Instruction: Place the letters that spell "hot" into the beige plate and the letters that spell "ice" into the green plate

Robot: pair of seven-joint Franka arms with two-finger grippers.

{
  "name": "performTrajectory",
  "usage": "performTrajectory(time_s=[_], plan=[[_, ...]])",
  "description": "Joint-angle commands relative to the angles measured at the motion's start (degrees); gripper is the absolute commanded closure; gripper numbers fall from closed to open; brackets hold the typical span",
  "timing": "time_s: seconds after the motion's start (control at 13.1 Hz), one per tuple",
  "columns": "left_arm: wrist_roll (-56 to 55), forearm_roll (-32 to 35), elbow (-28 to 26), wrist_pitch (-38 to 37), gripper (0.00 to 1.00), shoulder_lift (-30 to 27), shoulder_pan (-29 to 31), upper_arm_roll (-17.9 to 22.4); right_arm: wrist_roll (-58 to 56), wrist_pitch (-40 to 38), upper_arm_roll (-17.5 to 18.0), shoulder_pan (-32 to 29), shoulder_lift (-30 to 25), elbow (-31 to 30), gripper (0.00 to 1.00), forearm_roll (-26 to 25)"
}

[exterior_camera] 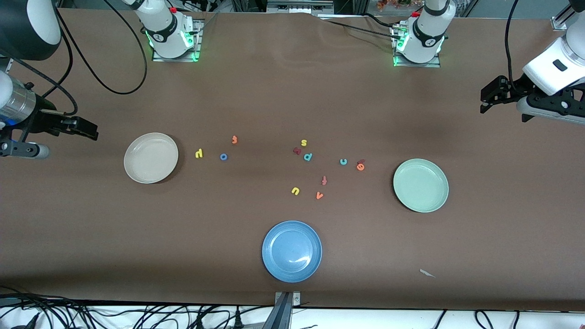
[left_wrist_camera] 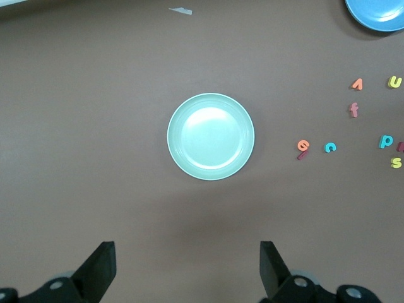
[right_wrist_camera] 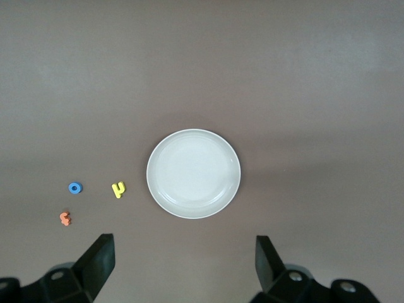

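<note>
Beige plate [exterior_camera: 151, 157] bare, toward right arm's end; yellow h [exterior_camera: 199, 153], blue o [exterior_camera: 223, 156], orange t [exterior_camera: 234, 139] lie beside it. Green plate [exterior_camera: 420, 185] bare; teal c [exterior_camera: 343, 161], orange e [exterior_camera: 360, 167], maroon i [exterior_camera: 361, 161] near. Blue plate [exterior_camera: 292, 251] nearest the camera. Left gripper [exterior_camera: 488, 98] and right gripper [exterior_camera: 87, 129] hang high, fingers spread, nothing held.

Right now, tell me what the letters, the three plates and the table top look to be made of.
Letters such as the yellow h and blue o: probably foam, matte, flat-cut, solid colours. Beige plate, green plate and blue plate: likely plastic or melamine, smooth; the blue one shows a soft glare streak. Table: brown matte covering, perhaps paper or cloth, faintly creased.
</note>
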Motion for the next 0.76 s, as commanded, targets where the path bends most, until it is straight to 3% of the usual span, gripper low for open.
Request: performTrajectory(time_s=[0.0, 0.69], plan=[[-0.96, 2.02, -0.81, -0.11, 0.0, -1.14, -0.48, -0.12, -0.06, 0.58, -0.06, 0.25, -0.65, -0.96, 0.02, 0.83], [-0.7, 3.15, -1.33, -0.11, 0.0, -0.79, -1.18, -0.9, -0.06, 0.32, -0.14, 0.25, -0.65, -0.7, 0.01, 1.63]])
